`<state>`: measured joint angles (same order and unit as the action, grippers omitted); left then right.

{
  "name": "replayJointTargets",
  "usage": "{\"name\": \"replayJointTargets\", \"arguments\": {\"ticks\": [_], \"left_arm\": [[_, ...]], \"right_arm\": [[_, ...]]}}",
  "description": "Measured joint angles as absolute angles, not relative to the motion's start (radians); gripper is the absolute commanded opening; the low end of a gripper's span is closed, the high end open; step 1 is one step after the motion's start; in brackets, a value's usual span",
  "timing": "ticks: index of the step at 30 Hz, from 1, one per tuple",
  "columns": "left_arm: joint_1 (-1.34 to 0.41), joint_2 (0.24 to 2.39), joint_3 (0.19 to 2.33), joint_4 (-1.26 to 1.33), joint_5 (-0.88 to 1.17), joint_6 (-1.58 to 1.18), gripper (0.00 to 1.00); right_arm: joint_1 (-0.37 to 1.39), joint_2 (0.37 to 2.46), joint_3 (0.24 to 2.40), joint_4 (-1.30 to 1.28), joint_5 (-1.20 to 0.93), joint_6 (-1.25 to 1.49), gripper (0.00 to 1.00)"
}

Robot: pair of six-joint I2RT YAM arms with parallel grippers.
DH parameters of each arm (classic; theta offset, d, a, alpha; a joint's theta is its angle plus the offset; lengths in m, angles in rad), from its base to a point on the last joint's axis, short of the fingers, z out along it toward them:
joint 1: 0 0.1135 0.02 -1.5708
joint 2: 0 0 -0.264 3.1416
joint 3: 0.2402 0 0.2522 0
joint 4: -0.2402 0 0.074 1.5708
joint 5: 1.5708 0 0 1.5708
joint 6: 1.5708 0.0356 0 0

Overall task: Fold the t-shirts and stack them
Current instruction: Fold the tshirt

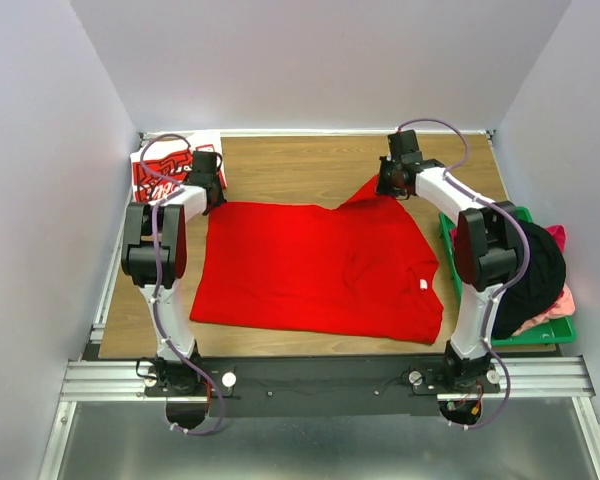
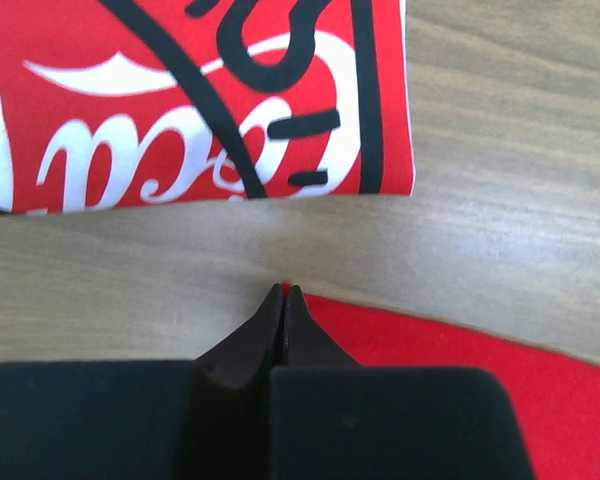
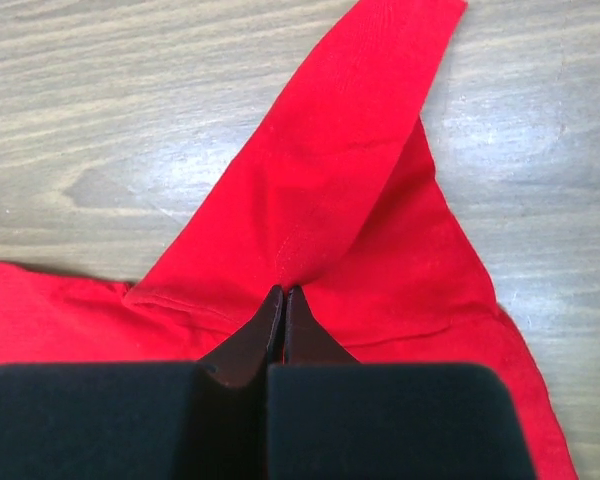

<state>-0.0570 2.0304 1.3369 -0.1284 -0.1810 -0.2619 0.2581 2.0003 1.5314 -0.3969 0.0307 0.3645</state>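
Observation:
A plain red t-shirt [image 1: 320, 265] lies spread flat across the wooden table. My left gripper [image 1: 212, 195] is at its far left corner, jaws pressed together with a sliver of red cloth [image 2: 480, 370] pinched at the tips [image 2: 283, 292]. My right gripper [image 1: 388, 185] is at the far right sleeve, shut on a raised fold of the red cloth [image 3: 360, 150] at its tips [image 3: 283, 292]. The red t-shirt with white script lettering [image 1: 165, 165] lies folded at the back left corner, just beyond the left gripper [image 2: 180, 100].
A green crate [image 1: 552, 335] sits at the table's right edge, holding a heap of dark and pink clothes [image 1: 535, 270]. White walls close in the left, back and right sides. Bare wood shows beyond the shirt [image 1: 300, 165].

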Motion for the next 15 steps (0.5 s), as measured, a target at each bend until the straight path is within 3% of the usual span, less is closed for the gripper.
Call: {"name": "replayJointTargets", "arguments": {"ticks": [15], "left_arm": [[-0.054, 1.675, 0.965, 0.076, -0.131, -0.362, 0.00]], "right_arm": [[0.282, 1.796, 1.380, -0.473, 0.011, 0.365, 0.00]]}}
